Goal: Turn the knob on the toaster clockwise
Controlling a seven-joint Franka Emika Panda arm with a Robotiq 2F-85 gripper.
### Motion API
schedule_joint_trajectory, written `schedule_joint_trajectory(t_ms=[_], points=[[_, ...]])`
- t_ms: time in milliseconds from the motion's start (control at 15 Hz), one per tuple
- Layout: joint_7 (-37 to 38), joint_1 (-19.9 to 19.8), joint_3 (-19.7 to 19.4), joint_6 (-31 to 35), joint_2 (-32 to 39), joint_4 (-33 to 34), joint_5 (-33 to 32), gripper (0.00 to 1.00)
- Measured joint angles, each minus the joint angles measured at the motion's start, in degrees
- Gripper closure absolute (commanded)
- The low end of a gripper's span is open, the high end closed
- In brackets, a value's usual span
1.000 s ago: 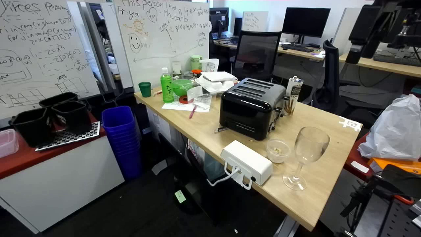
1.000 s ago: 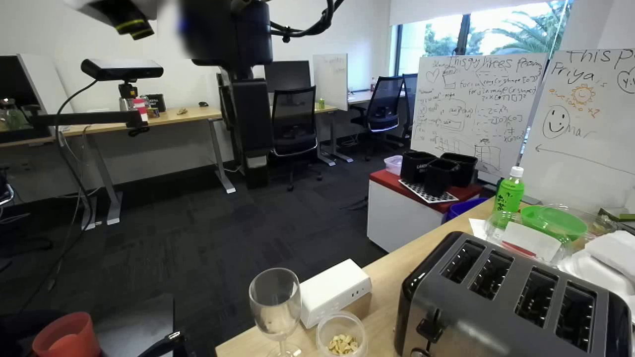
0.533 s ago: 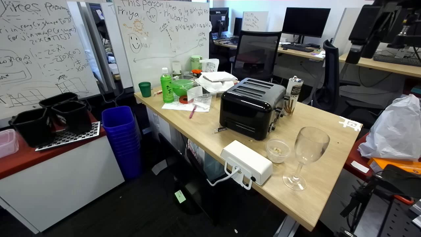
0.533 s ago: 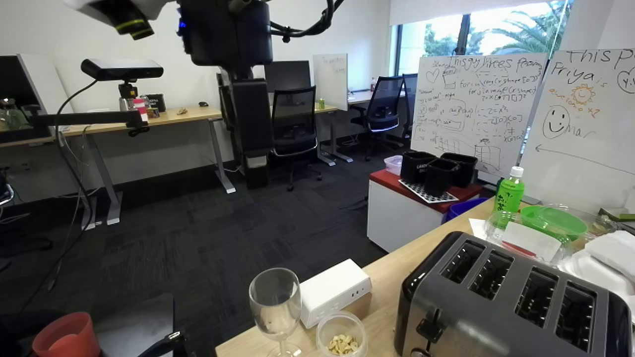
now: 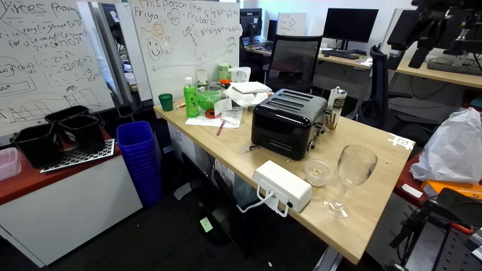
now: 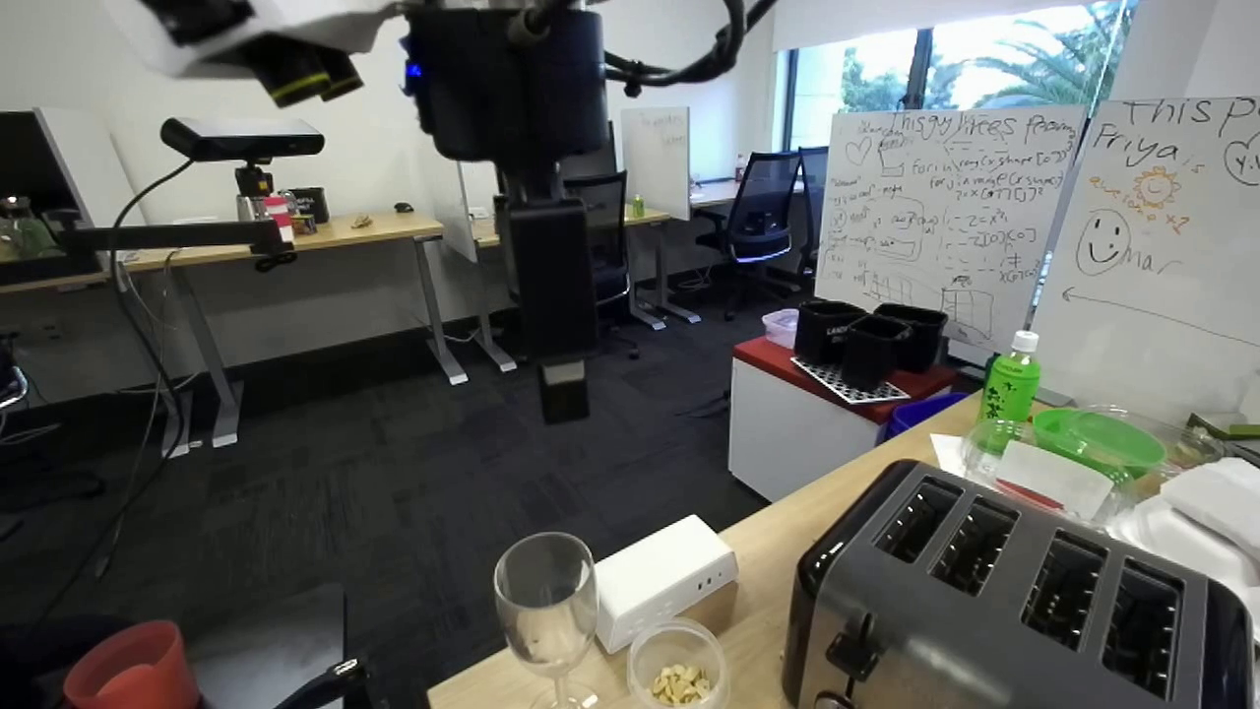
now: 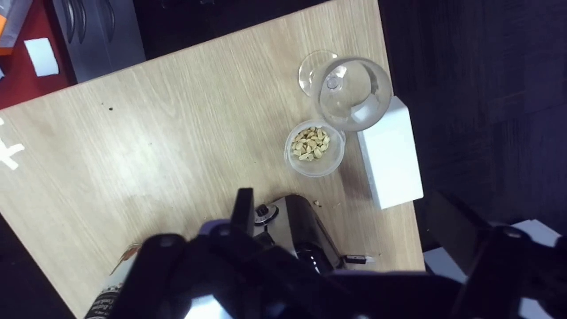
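Shifting tool [image 5: 405, 62], seemingly nearer toaster [image 5: 288, 126]

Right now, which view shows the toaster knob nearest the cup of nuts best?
The wrist view: the toaster knob looks largest there, its round rim showing. In an exterior view the knob is small and nearly side-on; in an exterior view the picture's bottom edge cuts most of the knob off.

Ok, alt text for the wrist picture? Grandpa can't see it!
A toaster, partly hidden by the open gripper, one knob showing, on a table seen from above. Nearby: a tub of what look like nuts, a glass and a white box.
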Motion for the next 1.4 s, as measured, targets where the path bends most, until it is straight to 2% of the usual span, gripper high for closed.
schedule_joint_trajectory(t_ms=[400,933,1400], points=[[9.5,-4.4,-1.6,6.5,6.1,0.3,0.2,0.00],[13.2,-4.7,-1.5,6.6,6.6,0.6,0.5,0.00],[23.9,-8.4,-4.4,12.2,14.5,0.4,8.6,0.00]])
